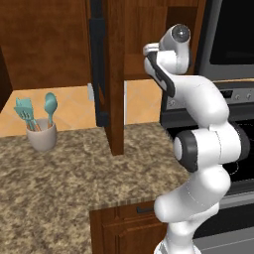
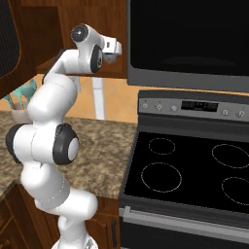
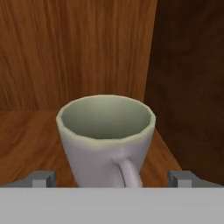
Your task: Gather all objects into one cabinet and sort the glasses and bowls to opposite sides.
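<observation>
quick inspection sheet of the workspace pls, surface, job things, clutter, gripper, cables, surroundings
surface: speckled granite counter, bare apart from the crock.
job's things: cream mug upright on a wooden cabinet shelf beside the side wall, handle facing the camera, empty inside.
clutter: pale utensil crock with teal utensils, at the back of the counter.
grippers: gripper open, one fingertip on each side of the mug, not closed on it.
cables: nothing seen.
surroundings: open cabinet door with a black handle; stove with black cooktop; dark microwave above it.
</observation>
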Robot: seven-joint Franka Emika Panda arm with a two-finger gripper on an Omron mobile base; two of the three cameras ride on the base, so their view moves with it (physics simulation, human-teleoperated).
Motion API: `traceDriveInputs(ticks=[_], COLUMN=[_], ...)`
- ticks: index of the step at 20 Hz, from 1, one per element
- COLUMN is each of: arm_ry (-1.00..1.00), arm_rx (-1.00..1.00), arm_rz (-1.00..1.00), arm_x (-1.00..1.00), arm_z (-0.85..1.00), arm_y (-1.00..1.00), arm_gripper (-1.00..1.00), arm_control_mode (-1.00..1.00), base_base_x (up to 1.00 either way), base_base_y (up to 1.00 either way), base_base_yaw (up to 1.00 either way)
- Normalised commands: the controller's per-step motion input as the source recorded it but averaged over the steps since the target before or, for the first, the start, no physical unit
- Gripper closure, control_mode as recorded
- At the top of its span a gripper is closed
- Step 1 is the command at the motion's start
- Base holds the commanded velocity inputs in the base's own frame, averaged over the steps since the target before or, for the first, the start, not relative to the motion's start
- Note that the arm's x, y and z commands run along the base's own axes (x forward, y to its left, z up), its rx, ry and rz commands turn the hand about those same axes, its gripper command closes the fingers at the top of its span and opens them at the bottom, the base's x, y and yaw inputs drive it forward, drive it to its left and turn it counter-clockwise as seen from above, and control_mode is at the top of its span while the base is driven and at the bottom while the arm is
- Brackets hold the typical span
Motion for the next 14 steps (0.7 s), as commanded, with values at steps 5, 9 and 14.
traceDriveInputs(ticks=[5, 9, 14], arm_ry=[0.0, 0.0, 0.0], arm_rx=[0.0, 0.03, 0.03], arm_rz=[0.0, 0.0, 0.0], arm_x=[0.0, 0.05, 0.1], arm_z=[0.0, 0.0, 0.0], arm_y=[-0.03, -0.27, -0.27], arm_gripper=[-1.0, -1.0, -1.0], arm_control_mode=[-1.0, -1.0, -1.0], base_base_x=[0.0, 0.0, 0.0], base_base_y=[0.0, 0.0, 0.0], base_base_yaw=[0.0, 0.0, 0.0])
